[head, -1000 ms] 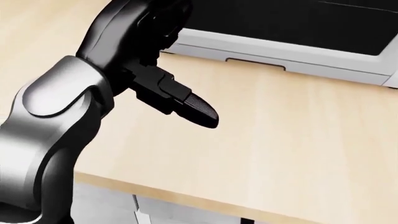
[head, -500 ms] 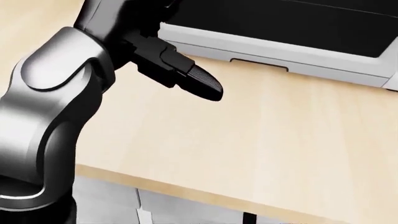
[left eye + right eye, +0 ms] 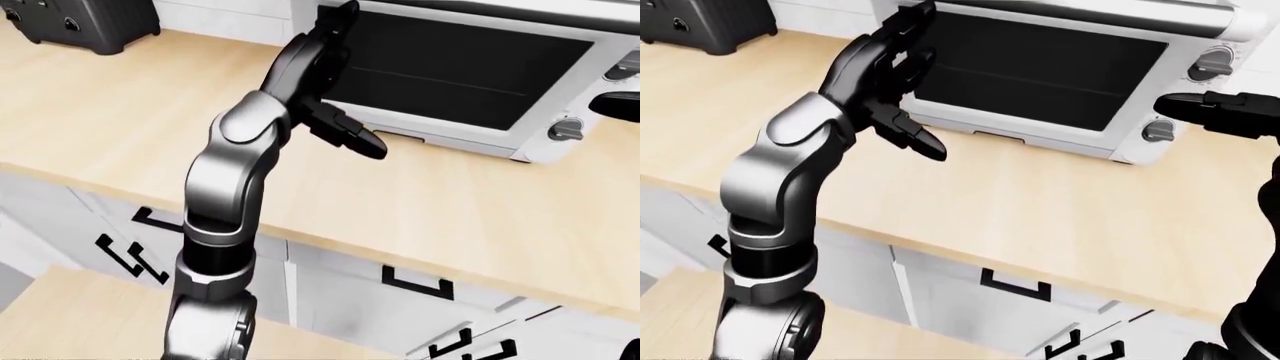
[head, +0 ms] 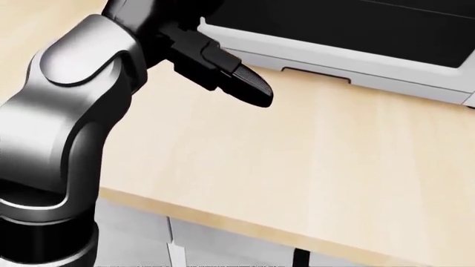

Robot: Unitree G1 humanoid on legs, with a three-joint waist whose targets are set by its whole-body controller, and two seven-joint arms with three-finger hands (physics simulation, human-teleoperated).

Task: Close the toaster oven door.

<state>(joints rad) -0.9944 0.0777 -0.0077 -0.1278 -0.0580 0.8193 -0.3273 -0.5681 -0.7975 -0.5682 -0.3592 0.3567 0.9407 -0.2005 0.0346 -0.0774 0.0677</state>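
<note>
The white toaster oven (image 3: pixel 1160 86) stands at the top of the counter. Its dark glass door (image 3: pixel 1040 67) stands upright against the oven's face, with a pale handle bar (image 3: pixel 1090 11) along its top. My left hand (image 3: pixel 905 82) is raised at the door's left edge, open, with its fingers (image 3: pixel 908 22) spread upward over the glass corner and the thumb (image 4: pixel 249 89) pointing down right. My right hand (image 3: pixel 1225 112) reaches in from the right edge beside the oven's knobs (image 3: pixel 1157 129), its fingers stretched out and holding nothing.
The oven rests on a light wooden counter (image 3: pixel 450 217). A black appliance (image 3: pixel 80 22) sits at the top left. White cabinet fronts with black handles (image 3: pixel 410 285) run below the counter edge. My left arm (image 3: pixel 225 187) rises across the left half of the view.
My left hand has risen and moved toward the oven's left edge; the thumb now lies higher in the head view. The oven has barely shifted.
</note>
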